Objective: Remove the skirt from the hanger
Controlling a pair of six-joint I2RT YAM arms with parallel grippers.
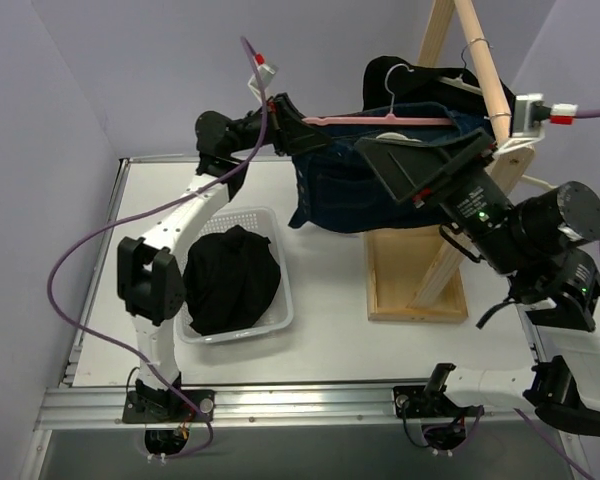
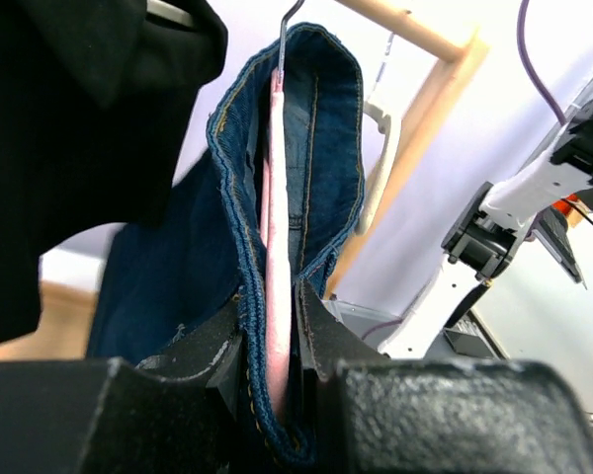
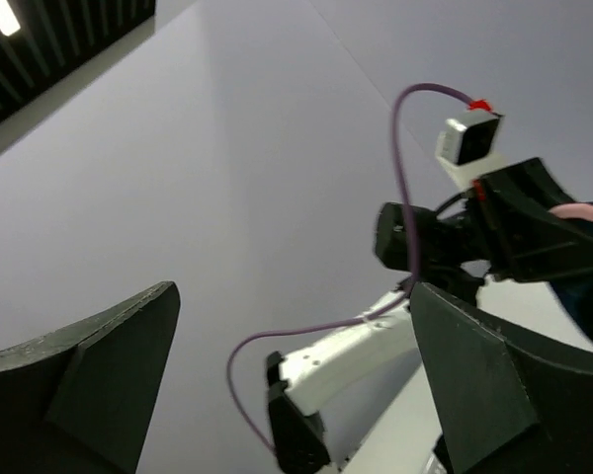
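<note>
A bunched matte black skirt [image 1: 230,280] lies in a white basket [image 1: 286,300]; no pleats can be made out. A pale cream curved piece, likely the hanger [image 2: 381,158], shows just beyond the denim and above my right gripper [image 1: 405,139]. My left gripper [image 1: 290,125] is shut on the end of a pink hanger [image 2: 277,247] and the blue denim waistband [image 2: 326,118] around it [image 2: 272,316]. My right gripper [image 1: 425,165] is wide open and empty in front of the denim [image 1: 350,190]; its wrist view [image 3: 296,375] shows the wall, the left arm and a bit of the pink hanger and denim.
A wooden A-frame rack [image 1: 480,60] with a flat base [image 1: 410,285] stands at the back right. A black collared top [image 1: 410,80] hangs on it behind the denim and fills the left of the left wrist view [image 2: 69,148].
</note>
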